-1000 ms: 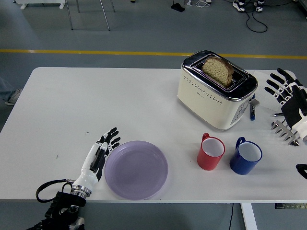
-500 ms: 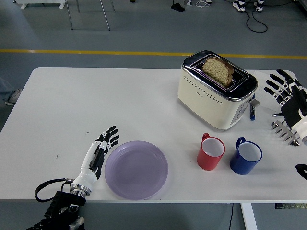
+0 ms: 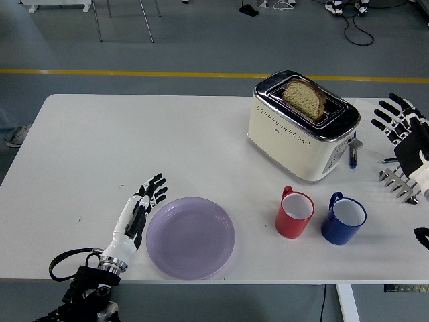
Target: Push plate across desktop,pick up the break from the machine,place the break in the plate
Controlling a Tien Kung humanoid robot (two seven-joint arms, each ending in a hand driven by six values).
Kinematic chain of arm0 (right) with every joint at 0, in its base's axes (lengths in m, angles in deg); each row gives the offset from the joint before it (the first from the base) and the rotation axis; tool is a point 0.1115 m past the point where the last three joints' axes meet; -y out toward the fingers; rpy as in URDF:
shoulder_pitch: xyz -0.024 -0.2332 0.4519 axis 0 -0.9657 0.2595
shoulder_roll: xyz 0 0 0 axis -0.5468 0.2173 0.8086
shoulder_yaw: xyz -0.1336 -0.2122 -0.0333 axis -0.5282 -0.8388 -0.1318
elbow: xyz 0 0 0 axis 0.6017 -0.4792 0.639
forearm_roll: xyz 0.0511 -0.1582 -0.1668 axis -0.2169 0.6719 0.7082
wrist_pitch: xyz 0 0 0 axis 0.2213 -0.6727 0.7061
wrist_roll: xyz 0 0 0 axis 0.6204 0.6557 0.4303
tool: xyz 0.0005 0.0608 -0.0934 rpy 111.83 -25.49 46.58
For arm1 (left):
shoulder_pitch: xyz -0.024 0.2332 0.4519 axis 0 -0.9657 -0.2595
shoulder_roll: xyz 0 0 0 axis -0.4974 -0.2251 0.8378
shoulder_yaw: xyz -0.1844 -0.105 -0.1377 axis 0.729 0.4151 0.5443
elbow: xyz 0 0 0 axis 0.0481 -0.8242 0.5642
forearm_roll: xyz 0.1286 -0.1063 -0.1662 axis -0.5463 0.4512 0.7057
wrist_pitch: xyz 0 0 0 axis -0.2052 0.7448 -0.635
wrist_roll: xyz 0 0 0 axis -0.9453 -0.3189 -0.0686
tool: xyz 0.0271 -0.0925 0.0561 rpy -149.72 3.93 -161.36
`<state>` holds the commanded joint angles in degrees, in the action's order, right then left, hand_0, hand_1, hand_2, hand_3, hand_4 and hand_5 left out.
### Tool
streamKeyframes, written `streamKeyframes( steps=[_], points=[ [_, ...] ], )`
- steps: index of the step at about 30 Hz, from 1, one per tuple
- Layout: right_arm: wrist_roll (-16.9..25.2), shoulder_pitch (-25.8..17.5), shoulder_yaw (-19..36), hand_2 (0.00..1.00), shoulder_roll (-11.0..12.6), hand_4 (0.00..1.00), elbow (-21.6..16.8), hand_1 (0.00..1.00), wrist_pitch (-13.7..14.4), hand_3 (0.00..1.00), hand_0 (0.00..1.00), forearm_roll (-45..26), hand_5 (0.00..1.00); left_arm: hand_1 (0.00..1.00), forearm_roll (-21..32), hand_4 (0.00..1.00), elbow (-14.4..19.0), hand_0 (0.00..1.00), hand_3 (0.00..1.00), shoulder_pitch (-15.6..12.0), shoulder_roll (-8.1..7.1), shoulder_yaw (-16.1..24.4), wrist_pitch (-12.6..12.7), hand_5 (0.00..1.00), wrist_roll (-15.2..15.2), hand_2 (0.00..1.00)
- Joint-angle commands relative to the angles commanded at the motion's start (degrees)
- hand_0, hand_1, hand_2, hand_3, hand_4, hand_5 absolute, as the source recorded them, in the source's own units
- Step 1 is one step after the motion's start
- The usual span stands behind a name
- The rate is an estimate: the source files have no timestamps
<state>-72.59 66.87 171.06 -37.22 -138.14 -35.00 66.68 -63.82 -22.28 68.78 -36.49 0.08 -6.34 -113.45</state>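
My left hand (image 3: pixel 137 211) is a little above the table (image 3: pixel 87 147), near the front edge. Its fingers (image 3: pixel 155 188) are straight and spread a little, and they hold nothing. The side of this hand is right beside the left rim of the purple plate (image 3: pixel 191 237); I cannot tell if it touches. The plate sits low on the table and well apart from the toaster (image 3: pixel 301 127). So I think the push is only just starting, or not begun yet. The plate has nothing on it.

Next come a red mug (image 3: pixel 295 213) and a blue mug (image 3: pixel 344 219), side by side, between the plate and my right arm. They may get in the way if the plate slides to the right.

Behind them is the cream toaster. The bread (image 3: pixel 305 98) stands up in its slot, with its top poking out. The slice's long side runs along the slot, from back left to front right. Nobody has picked it up yet.

My right hand (image 3: pixel 402 124) is at the right edge, just past the toaster. Its fingers (image 3: pixel 385 115) are spread wide and hold nothing.

So picking up the bread and putting it on the plate are both left to do.
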Motion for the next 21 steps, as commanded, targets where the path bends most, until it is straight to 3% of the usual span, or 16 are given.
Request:
streamKeyframes(
  steps=[21],
  points=[
    [0.0, -0.1, 0.3, 0.736, 0.1, 0.480, -0.2, 0.763, 0.0, 0.760, 0.825, 0.0, 0.549, 0.865, -0.6, 0.551, 1.2, 0.842, 0.907, -0.6, -0.04, 1.9, 1.5, 0.998, -0.7, 0.934]
  ],
)
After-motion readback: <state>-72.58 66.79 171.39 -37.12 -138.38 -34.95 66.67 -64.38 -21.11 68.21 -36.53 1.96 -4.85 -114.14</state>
